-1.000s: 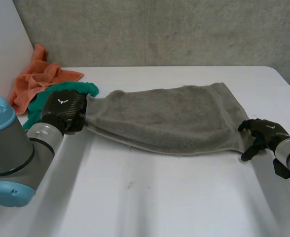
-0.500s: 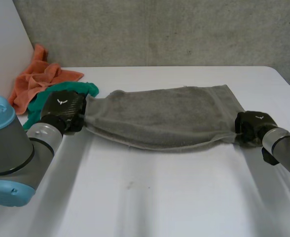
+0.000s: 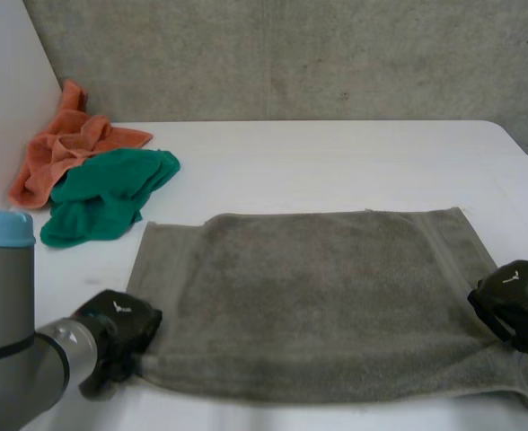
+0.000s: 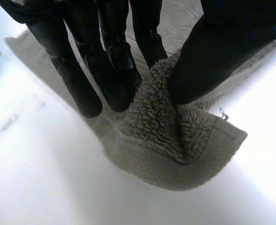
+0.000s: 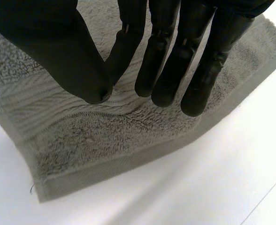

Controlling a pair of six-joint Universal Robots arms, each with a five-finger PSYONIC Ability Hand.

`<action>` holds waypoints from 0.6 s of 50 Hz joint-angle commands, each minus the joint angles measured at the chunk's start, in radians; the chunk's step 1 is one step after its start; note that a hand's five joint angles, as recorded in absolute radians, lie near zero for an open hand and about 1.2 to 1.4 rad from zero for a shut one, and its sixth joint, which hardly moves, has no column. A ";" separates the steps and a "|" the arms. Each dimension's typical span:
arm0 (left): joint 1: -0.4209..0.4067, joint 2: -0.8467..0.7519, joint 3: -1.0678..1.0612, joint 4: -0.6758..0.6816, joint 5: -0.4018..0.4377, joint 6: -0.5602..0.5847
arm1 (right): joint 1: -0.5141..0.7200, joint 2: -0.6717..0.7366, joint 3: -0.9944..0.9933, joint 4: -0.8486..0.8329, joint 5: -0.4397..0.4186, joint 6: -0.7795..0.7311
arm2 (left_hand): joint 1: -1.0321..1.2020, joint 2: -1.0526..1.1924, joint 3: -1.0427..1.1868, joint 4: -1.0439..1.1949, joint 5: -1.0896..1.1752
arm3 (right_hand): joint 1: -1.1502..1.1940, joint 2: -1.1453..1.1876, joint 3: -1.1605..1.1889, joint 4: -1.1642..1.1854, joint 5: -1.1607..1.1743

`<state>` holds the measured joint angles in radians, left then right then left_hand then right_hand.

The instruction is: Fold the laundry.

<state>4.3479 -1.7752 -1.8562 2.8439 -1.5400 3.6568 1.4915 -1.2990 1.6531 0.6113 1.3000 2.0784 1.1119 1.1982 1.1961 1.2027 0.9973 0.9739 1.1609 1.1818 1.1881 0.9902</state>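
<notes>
Head view: a grey towel (image 3: 327,301) of looped terry lies spread flat as a wide rectangle on the white surface (image 3: 336,162), with a woven band and a stitched hem along each short end. The left robot hand (image 3: 118,325) sits at the near left corner of the towel, at the end of a grey arm with a light-blue cap that comes in low over the surface. The right robot hand (image 3: 515,303) sits on the towel's right edge, close to the near right corner. Left wrist view: straight fingers (image 4: 105,70) and the thumb (image 4: 218,56) are closed on the corner, a raised fold of terry is nipped between them, and the hemmed tip of the corner pokes out beyond the fingertips (a loose thread shows at the hem). Right wrist view: the fingers (image 5: 175,65) are straight with their tips down on the pile, and the thumb (image 5: 63,51) is set apart from them. The hand is not clamped on anything, and only a low wrinkle runs across the band between thumb and fingertips. The corner lies flat there, hem on the surface. Just clear of the towel, at the far left of the surface, a crumpled green cloth (image 3: 111,193) lies touching a crumpled orange cloth (image 3: 66,148). A rough grey concrete wall (image 3: 336,54) stands behind the surface.
</notes>
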 commanded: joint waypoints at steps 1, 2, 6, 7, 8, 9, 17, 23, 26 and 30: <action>-0.027 -0.007 0.048 0.048 0.000 0.031 | 0.006 -0.022 0.001 -0.063 -0.034 0.028 | 0.284 0.198 0.200 0.194 0.224 | 0.422 0.235 0.215 0.208 0.232; -0.030 -0.013 0.076 0.086 -0.002 0.026 | 0.009 -0.010 -0.015 -0.111 -0.036 0.037 | 0.284 0.198 0.200 0.194 0.224 | 0.422 0.235 0.215 0.208 0.232; -0.028 -0.053 0.144 0.196 -0.008 0.023 | 0.042 0.065 -0.071 -0.250 -0.021 0.101 | 0.284 0.198 0.200 0.194 0.224 | 0.422 0.235 0.215 0.208 0.232; -0.028 -0.069 0.159 0.219 -0.012 0.022 | 0.056 0.082 -0.090 -0.274 -0.015 0.117 | 0.284 0.198 0.200 0.194 0.224 | 0.422 0.235 0.215 0.208 0.232; -0.027 -0.087 0.175 0.241 -0.020 0.017 | 0.075 0.098 -0.107 -0.292 -0.007 0.130 | 0.284 0.198 0.200 0.194 0.224 | 0.422 0.235 0.215 0.208 0.232; -0.025 -0.105 0.190 0.261 -0.031 0.010 | 0.090 0.113 -0.127 -0.310 0.002 0.143 | 0.284 0.198 0.200 0.194 0.224 | 0.422 0.235 0.215 0.208 0.232; -0.036 -0.253 0.319 0.299 -0.163 -0.116 | 0.173 0.245 -0.282 -0.370 0.149 0.178 | 0.284 0.198 0.200 0.194 0.224 | 0.422 0.235 0.215 0.208 0.232; -0.048 -0.291 0.339 0.308 -0.160 -0.133 | 0.174 0.244 -0.288 -0.424 0.116 0.261 | 0.284 0.198 0.200 0.194 0.224 | 0.422 0.235 0.215 0.208 0.232; -0.053 -0.309 0.371 0.319 -0.161 -0.133 | 0.170 0.244 -0.309 -0.435 0.096 0.269 | 0.284 0.198 0.200 0.194 0.224 | 0.422 0.235 0.215 0.208 0.232; -0.066 -0.339 0.426 0.321 -0.167 -0.133 | 0.174 0.279 -0.364 -0.426 0.110 0.287 | 0.284 0.198 0.200 0.194 0.224 | 0.422 0.235 0.215 0.208 0.232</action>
<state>4.2982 -2.0804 -1.4953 3.1582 -1.7060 3.5200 1.6677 -1.0472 1.3455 0.1847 1.4177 2.3383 1.1119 1.1982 1.1961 1.2027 0.9973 0.9958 1.1609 1.1817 1.1882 0.9985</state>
